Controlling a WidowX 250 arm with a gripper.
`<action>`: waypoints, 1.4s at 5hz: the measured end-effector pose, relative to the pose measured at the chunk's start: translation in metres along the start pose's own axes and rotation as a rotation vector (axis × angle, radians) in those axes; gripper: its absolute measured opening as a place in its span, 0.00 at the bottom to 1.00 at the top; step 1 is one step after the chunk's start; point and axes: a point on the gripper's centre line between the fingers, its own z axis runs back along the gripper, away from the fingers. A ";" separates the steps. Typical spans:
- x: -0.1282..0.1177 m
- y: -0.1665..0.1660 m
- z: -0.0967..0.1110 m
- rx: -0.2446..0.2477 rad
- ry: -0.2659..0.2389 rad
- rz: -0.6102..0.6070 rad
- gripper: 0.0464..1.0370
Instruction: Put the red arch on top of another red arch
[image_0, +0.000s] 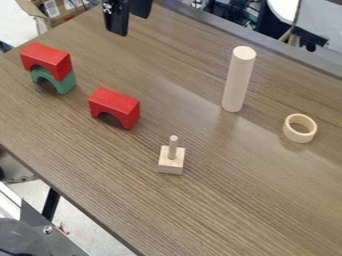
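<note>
Two red arches noted, left part of the worktop (220, 200), both upright, openings down. Lower red arch (115, 102) sits directly on the surface; upper red arch (48, 56) is seated on a green arch (61, 84). Long axis of each runs upper left to lower right, an arched face towards lower left. Pincer (133, 26), top edge: fingers parted, nothing held. Surface: brown wood grain. Room: cardboard box (30, 7) upper left, pale floor (87, 232) below
</note>
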 end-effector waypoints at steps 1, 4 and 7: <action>-0.002 0.003 -0.009 0.030 0.004 -0.004 0.96; -0.011 0.049 -0.036 0.151 -0.016 0.025 0.96; -0.021 0.067 -0.053 0.179 -0.024 0.036 0.96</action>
